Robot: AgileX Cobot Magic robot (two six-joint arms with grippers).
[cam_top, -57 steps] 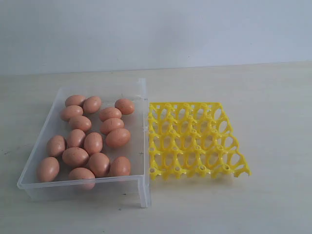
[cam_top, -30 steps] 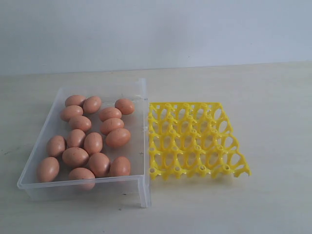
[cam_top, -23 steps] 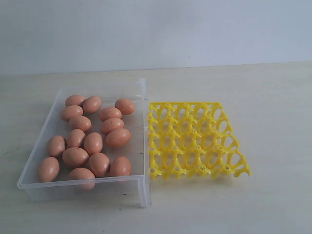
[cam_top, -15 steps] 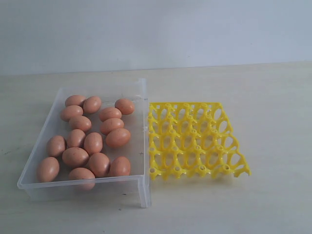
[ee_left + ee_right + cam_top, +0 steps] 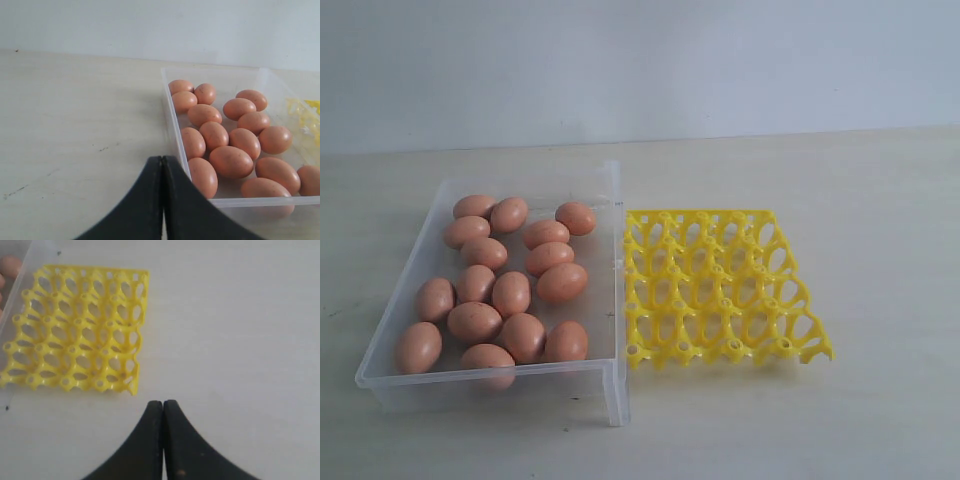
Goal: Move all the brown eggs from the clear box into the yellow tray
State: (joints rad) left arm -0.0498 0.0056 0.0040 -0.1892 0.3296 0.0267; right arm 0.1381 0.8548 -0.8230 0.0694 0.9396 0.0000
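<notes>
Several brown eggs point(image 5: 510, 293) lie loose in the clear box point(image 5: 610, 195) on the left of the pale table; the left wrist view shows them too, brown eggs point(image 5: 231, 161) inside the clear box point(image 5: 170, 112). The yellow tray point(image 5: 715, 285) sits just right of the box with all its cups empty. Neither gripper appears in the exterior view. My left gripper point(image 5: 162, 159) is shut with nothing in it, above the table near the box's corner. My right gripper point(image 5: 163, 403) is shut and empty, a little off the corner of the yellow tray point(image 5: 75, 330).
The pale table point(image 5: 880, 200) stretches bare to the right of the tray and behind both containers. A plain wall point(image 5: 640, 60) rises at the back edge.
</notes>
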